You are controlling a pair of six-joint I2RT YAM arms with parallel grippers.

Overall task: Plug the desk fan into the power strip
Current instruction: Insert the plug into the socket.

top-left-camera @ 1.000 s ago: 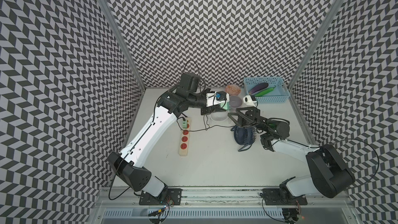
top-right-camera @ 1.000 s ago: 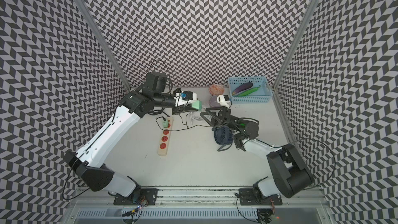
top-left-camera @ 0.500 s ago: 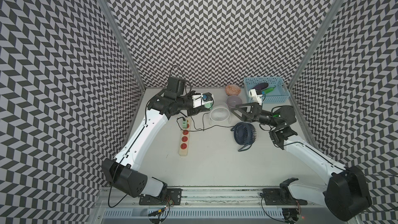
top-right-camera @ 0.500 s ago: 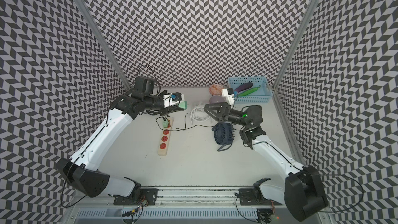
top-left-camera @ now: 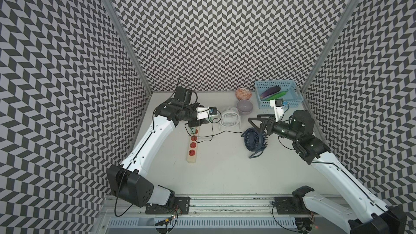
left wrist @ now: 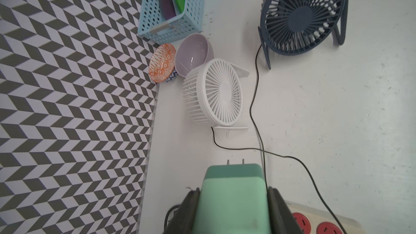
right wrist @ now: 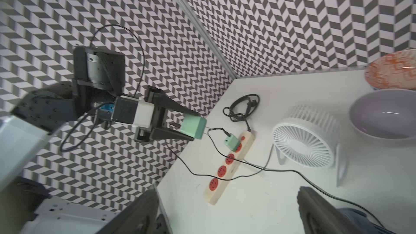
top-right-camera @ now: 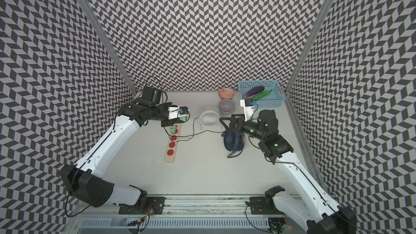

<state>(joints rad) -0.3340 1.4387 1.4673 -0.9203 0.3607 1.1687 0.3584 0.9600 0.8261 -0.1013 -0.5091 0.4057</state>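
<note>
Right, in both top views I see the long cream-coloured power strip with round red sockets (top-left-camera: 192, 150) lying flat on the white table (top-left-camera: 225, 176), left of centre. A small mint-green adapter (top-left-camera: 194, 131) sits plugged in at its far end. My left gripper (top-left-camera: 211, 119) is raised off the table near that end and is clamped on a second mint-green cube-shaped plug adapter (top-right-camera: 184, 119). My right gripper (top-left-camera: 255, 123) hovers over the dark blue round plastic desk fan (top-left-camera: 254, 139), jaws spread wide and holding nothing. A white round plastic fan (top-left-camera: 229, 117) stands between the two grippers.

From the left wrist, both fingers (left wrist: 186, 214) press the plug adapter's sides, and its two metal prongs stick out into free air. The power strip shows in a corner, apart from the prongs. A thin black cable (left wrist: 251, 109) runs from the desk fan down alongside the plug adapter.

From the right wrist, the held plug adapter hangs clear of the power strip's far end. My right fingers (right wrist: 315, 212) stand wide apart with nothing between them.
</note>
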